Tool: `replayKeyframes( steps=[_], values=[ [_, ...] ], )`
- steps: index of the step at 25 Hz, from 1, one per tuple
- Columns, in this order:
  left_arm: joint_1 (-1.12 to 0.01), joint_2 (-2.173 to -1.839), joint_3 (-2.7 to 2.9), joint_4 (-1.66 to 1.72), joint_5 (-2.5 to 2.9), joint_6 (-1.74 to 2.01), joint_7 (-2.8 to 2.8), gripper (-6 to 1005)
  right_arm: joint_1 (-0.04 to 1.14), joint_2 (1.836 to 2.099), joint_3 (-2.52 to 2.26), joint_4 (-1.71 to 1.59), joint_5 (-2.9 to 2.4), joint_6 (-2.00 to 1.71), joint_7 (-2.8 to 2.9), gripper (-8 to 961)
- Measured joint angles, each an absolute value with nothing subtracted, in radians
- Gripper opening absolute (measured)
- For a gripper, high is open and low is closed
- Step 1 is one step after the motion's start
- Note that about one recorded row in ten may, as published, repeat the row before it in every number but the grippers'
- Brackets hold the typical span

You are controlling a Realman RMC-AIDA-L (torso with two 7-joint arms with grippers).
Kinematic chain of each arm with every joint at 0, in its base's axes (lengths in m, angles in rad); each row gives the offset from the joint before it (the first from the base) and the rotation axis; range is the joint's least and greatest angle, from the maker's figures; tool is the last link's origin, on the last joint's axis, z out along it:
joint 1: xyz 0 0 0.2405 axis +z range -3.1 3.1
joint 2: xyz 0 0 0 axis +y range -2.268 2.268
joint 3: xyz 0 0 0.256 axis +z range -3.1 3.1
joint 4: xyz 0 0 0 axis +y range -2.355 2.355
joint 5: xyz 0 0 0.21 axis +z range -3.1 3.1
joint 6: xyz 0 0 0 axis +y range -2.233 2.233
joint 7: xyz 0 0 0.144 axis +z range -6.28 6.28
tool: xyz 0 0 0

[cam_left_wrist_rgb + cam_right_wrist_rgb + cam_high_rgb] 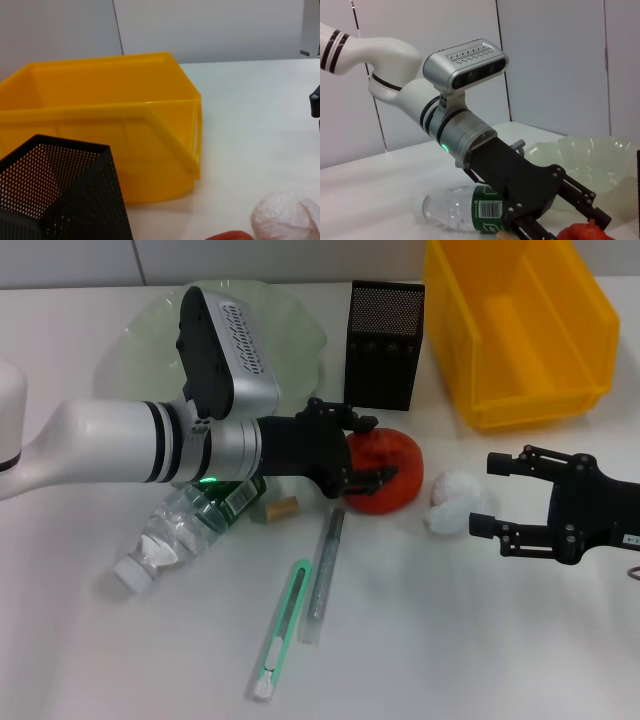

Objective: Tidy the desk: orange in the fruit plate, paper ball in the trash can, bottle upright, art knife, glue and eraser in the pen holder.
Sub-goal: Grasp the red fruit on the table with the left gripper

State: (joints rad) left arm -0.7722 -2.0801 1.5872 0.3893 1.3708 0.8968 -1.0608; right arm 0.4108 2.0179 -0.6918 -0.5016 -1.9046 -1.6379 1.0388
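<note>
The orange (392, 480) lies mid-desk, and my left gripper (374, 450) stands open with its fingers straddling the orange's left side. The white paper ball (452, 502) sits just right of the orange. My right gripper (490, 495) is open with its fingertips at the ball's right edge. The clear bottle (185, 528) lies on its side under my left wrist. A small tan eraser (281, 507) is beside the bottle. The grey glue stick (325, 575) and the green art knife (282, 630) lie nearer the front. At the back are the black mesh pen holder (385, 345), the pale green fruit plate (290, 315) and the yellow trash can (520, 330).
The left wrist view shows the trash can (125, 130), pen holder (60, 195) and paper ball (287, 217) close together. The right wrist view shows the left arm (465, 135) over the bottle (465, 215), with the plate (585, 160) behind.
</note>
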Motion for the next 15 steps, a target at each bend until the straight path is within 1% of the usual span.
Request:
replayKeyframes(
  steps=[11,15],
  values=[
    [-0.759,-2.080,1.588,0.413,1.368,0.900,-1.063,493,0.411,2.016,-0.692,-0.501,-1.906,-1.638,1.035,818],
    [-0.759,-2.080,1.588,0.413,1.367,0.903,-1.063,311,0.411,2.016,-0.692,-0.502,-1.907,-1.638,1.035,818]
  ],
)
